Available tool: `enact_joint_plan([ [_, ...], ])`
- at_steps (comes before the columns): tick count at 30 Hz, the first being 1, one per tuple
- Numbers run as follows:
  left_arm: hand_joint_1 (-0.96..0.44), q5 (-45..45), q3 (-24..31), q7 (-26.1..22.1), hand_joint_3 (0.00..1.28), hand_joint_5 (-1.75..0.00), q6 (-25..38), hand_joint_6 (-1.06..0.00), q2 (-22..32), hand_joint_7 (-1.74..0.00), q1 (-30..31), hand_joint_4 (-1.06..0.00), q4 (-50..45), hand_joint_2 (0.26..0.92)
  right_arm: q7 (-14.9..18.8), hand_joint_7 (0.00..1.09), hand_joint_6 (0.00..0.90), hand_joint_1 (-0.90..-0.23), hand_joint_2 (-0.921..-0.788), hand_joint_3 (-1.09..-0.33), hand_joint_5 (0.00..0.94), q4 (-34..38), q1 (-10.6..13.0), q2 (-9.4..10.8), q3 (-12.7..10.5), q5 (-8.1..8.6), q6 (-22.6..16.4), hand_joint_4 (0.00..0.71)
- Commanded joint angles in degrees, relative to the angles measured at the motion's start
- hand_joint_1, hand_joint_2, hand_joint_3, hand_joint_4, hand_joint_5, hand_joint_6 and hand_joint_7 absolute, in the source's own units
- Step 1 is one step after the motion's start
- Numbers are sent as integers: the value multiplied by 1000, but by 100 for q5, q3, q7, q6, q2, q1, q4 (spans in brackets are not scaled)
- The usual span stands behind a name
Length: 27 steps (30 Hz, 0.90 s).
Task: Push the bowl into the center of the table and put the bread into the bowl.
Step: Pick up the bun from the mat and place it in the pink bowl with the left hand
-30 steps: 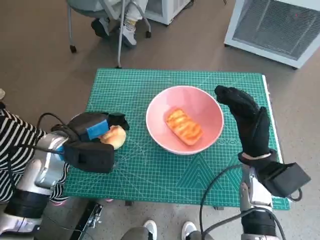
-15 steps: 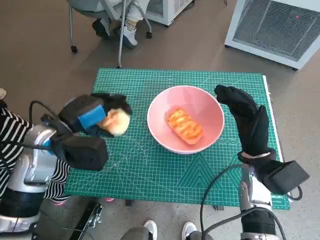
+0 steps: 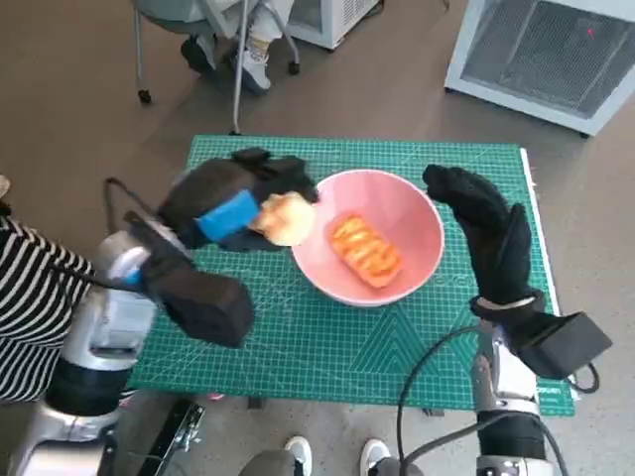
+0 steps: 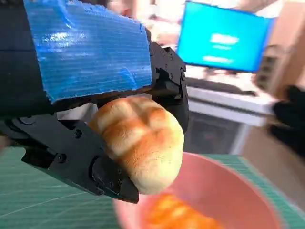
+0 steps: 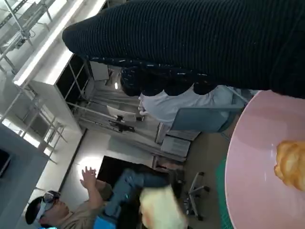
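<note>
Here, from left to right:

Striped sleeve (image 3: 30, 307): a person's arm in black-and-white stripes, at the left edge of the head view, beside the robot's left forearm.

Left hand (image 3: 243, 193): black with blue tape on its back, raised above the left part of the mat, its fingers closed round a bread roll.

Bread roll (image 3: 284, 218): round and pale golden, gripped in the left hand; in the head view it sits right at the bowl's left rim. In the left wrist view the roll (image 4: 138, 143) is clamped between black fingers (image 4: 81, 162) and hangs above the bowl's pink inside.

Table (image 3: 298, 347): small, covered by a green cutting mat with a white grid.

Bowl (image 3: 397, 203): pink and wide, standing on the mat near the middle of the table, a little toward the right.

Bread in the bowl (image 3: 365, 250): an oblong orange-brown piece with a glazed top, lying on the bowl's bottom.

Right hand (image 3: 486, 233): in a black knitted glove, upright, its fingers stretched out and slightly apart, holding nothing. It is held in the air to the right of the bowl, well above the table.

Person (image 5: 62, 210): seen in the right wrist view, far off, wearing goggles, with one hand raised.

Floor: brown, with chair legs (image 3: 238, 69) and shoes beyond the far edge of the table, and a white cabinet (image 3: 546, 55) at the far right.
</note>
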Motion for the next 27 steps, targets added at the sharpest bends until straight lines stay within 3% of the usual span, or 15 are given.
enact_joint_plan([
  [1, 1, 108, -231, 219, 202, -1280, -281, -416, -273, -1353, -402, -593, 462, 921, 77, 484, -1, -642, -921, -842, 1, 47, 98, 23, -25, 70, 28, 112],
  [5, 1, 143, -433, 342, 225, -1295, -464, -392, -572, -1396, -671, -560, 1148, 921, 84, 486, -1, -643, -921, -840, 2, -14, 145, 20, -38, 74, 1, 114],
  [6, 7, 151, -467, 357, 211, -1169, -500, -379, -611, -1273, -717, -533, 1274, 899, 84, 487, -1, -643, -921, -840, 2, -19, 147, 19, -41, 74, -2, 114],
  [7, 20, 182, -516, 355, 170, -892, -518, -410, -637, -996, -747, -543, 1378, 880, 84, 488, -1, -643, -921, -839, 2, -39, 160, 15, -45, 78, -3, 115],
  [10, -27, 337, -664, 317, 66, -338, -525, -469, -648, -459, -812, -542, 1588, 868, 96, 494, -1, -644, -921, -834, 4, -62, 183, -1, -65, 102, -11, 118],
  [13, -125, 514, -797, 244, 25, -111, -459, -449, -610, -194, -866, -453, 1682, 849, 103, 500, -1, -648, -921, -828, 5, -68, 196, -16, -87, 119, -22, 121],
  [19, -340, 830, -1019, 136, 5, -12, -292, -296, -621, -24, -993, -216, 1917, 817, 116, 513, -1, -663, -921, -814, 8, -71, 244, -57, -153, 167, -66, 129],
  [27, -527, 564, -966, 247, 6, -1, -712, -179, -743, -1, -1152, -54, 2668, 823, 94, 522, -1, -668, -921, -802, 9, 15, 254, -60, -222, 180, -142, 136],
])
